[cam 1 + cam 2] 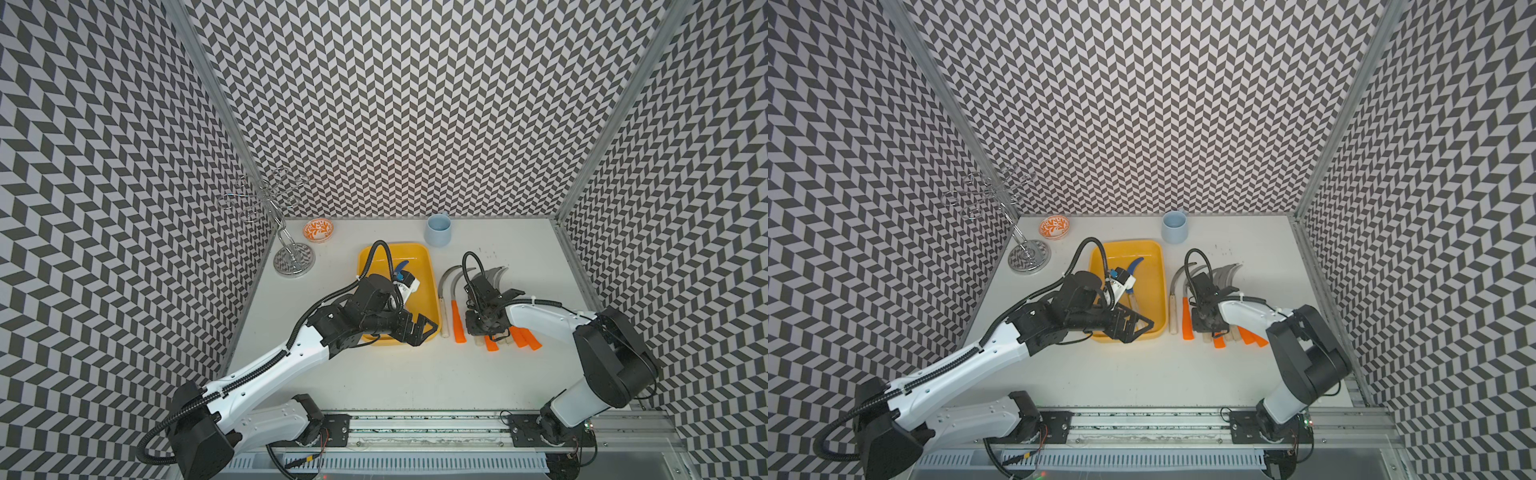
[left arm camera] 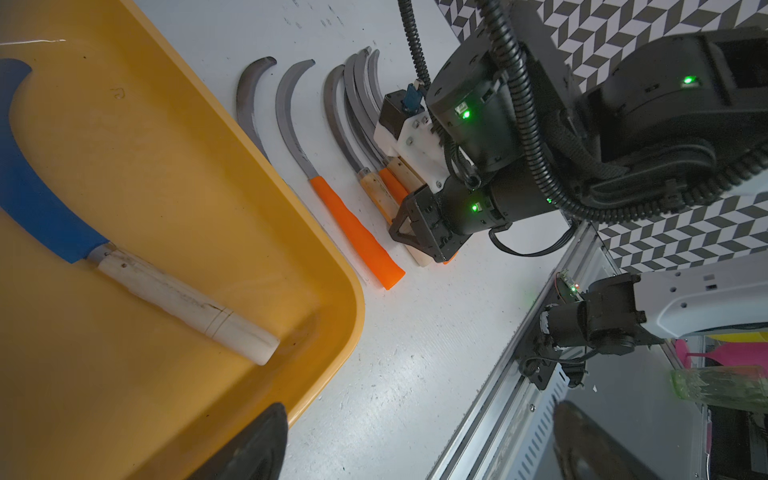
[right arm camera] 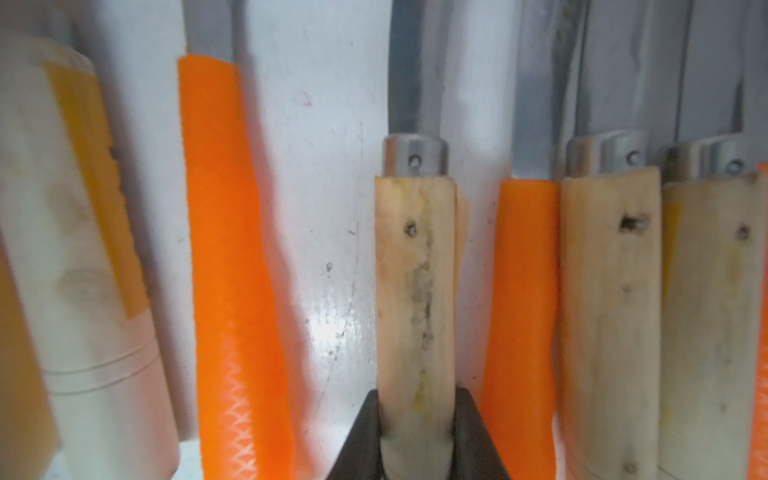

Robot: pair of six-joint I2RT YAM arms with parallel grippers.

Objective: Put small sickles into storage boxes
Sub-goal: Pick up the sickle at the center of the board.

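Sickle handle pinched on the bench, one sickle lying in the tray

We are looking down in both top views at the right pincer (image 1: 484, 328), which is pointing down into the row of small sickles (image 1: 457, 324) lying side by side on the bench (image 1: 374, 374), right of centre in the frame. Through the right wrist view we are seeing its two dark fingers (image 3: 361, 436) pressing against both sides of one pale handle, so the pincer is pinching that wooden-handled sickle (image 3: 415, 270). An orange handle (image 3: 523, 291) is lying just beside it on one side, touching the next wooden one. On the other side a strip of bare bench is separating it from another orange handle (image 3: 228, 249).

The yellow tray (image 1: 434, 291) is sitting at the centre of the frame, just left of the row. The left pincer (image 1: 422, 328) is hanging over the end of the tray lowest in the frame, and in the left wrist view its fingers (image 2: 257, 449) are standing spread wide apart. Inside the tray the blue-bladed sickle (image 2: 166, 291) is lying flat, its pale handle pointing toward a rounded corner.

At the back of the bench a pale blue cup (image 1: 438, 230) is standing just above the tray's upper right corner, while an orange-patterned bowl (image 1: 318, 230) and a wire stand (image 1: 293, 257) are sitting at the upper left.
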